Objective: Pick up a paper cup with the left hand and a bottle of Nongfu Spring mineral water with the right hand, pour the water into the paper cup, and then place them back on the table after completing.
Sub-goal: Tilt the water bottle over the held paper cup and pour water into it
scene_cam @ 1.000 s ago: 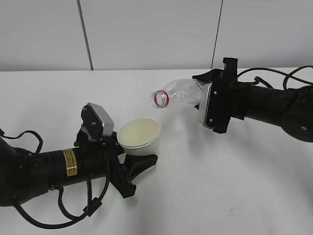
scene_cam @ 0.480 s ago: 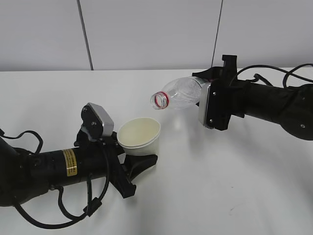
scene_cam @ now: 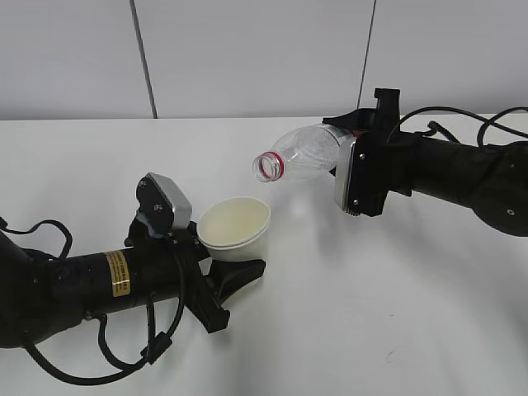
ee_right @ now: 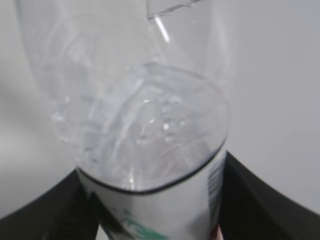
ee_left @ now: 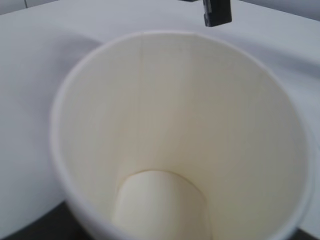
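A white paper cup (scene_cam: 235, 228) stands tilted just off the table (scene_cam: 396, 313), with my left gripper (scene_cam: 229, 257) shut round its lower wall. In the left wrist view the paper cup's pale inside (ee_left: 175, 125) fills the frame and hides most of the jaws. My right gripper (scene_cam: 345, 158) is shut on the clear bottle (scene_cam: 304, 154), which lies nearly level. Its open mouth with the red ring (scene_cam: 268, 167) points left, above and right of the cup rim. In the right wrist view the bottle (ee_right: 145, 120) sits between two dark fingers (ee_right: 260, 200). No stream shows, and I cannot tell how much water it holds.
A grey panelled wall (scene_cam: 247, 58) runs behind the table's far edge. Black cables (scene_cam: 124, 363) loop beside the left arm at the near left, and others (scene_cam: 462, 124) trail over the right arm. A dark part of the right gripper (ee_left: 216, 12) shows above the cup rim.
The right gripper and the held end of the bottle have risen slightly, while the mouth stays about where it was. The left arm and cup have not moved.
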